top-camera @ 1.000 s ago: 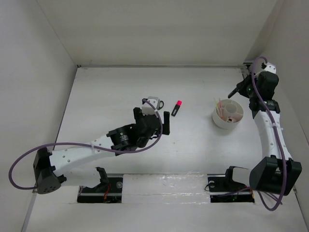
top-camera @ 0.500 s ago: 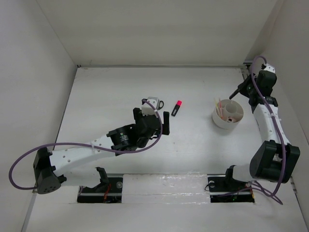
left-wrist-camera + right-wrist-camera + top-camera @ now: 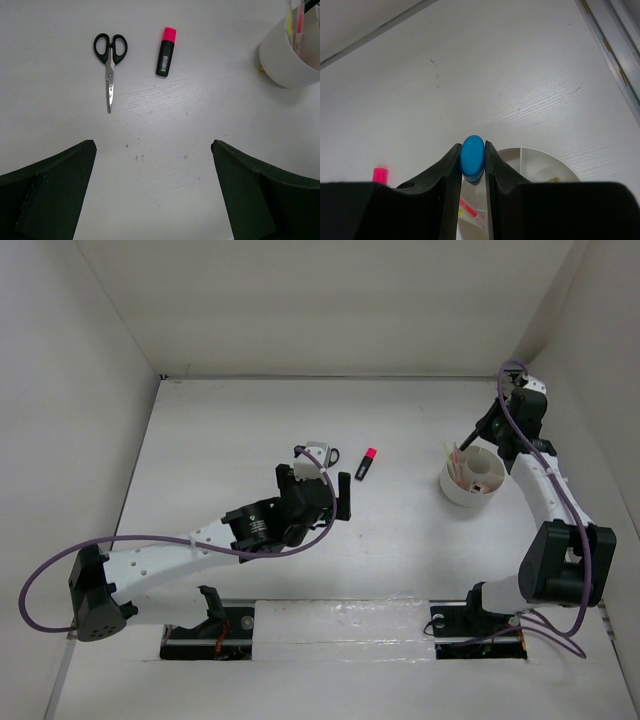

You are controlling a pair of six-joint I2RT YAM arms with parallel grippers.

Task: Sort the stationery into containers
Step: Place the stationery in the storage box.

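Right gripper (image 3: 472, 150): pinched the blue-capped marker (image 3: 472, 157) tight between its two fingers.
Tub (image 3: 542, 152): white and round with little walls inside. It sat under the right gripper, toward 5 o'clock of the blue cap.
Left gripper (image 3: 152, 146): fingers spread wide, holding nothing, above the table (image 3: 200, 115).
Scissors (image 3: 109, 75): lay flat at 11 o'clock from the left gripper, well apart from it.
Pink-capped marker (image 3: 165, 57): lay at 12 o'clock from the left gripper, near the scissors, not touching them.

Bright even overhead light, soft faint shadows, sharp focus, no glare.
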